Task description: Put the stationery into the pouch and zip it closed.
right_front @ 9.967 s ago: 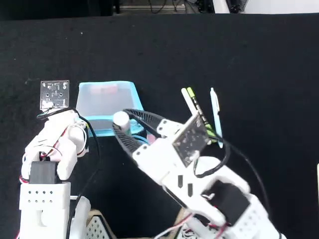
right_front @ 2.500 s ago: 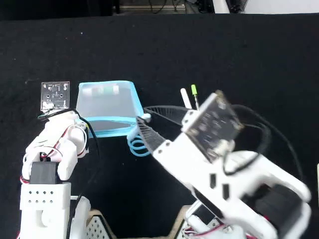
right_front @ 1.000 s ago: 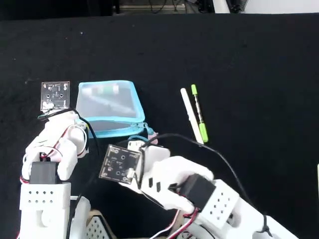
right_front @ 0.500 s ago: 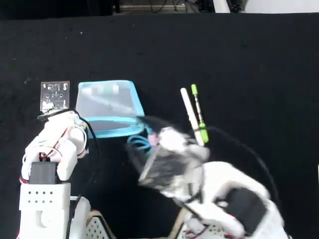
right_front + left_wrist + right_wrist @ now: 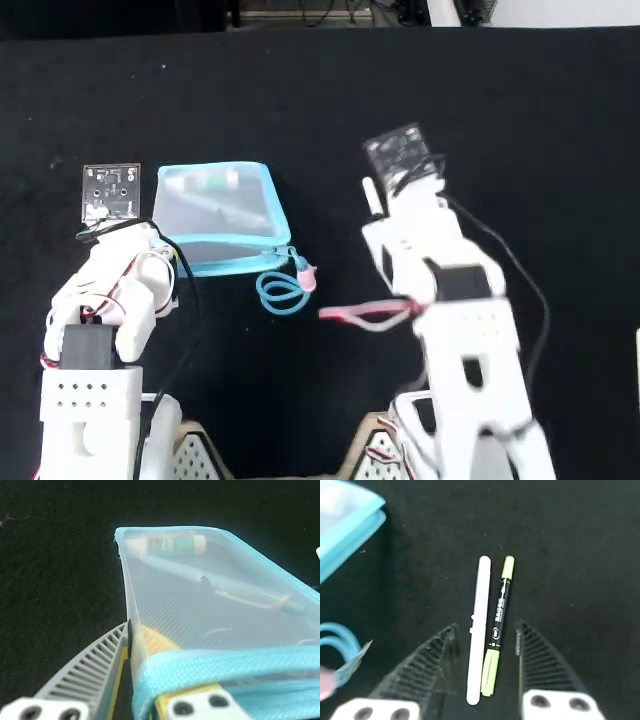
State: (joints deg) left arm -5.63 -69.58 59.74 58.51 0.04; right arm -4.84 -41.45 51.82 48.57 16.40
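Currently mid-load, by my read. Left tool is clenched on the near-left corner of the pouch, holding it off the desk. A pale pen and a capped stick already sit inside. The zip cord loop trails off the pouch's near-right corner; can't tell how far the zip is open. Well right of the pouch, the white pen and green marker lie side by side on the desk. Right tool hangs over them, part open and empty, jaws straddling both. Next move likely needs a drop and a close on the pair (or re-centre on one), then a carry left to the pouch mouth. Zipping comes last.
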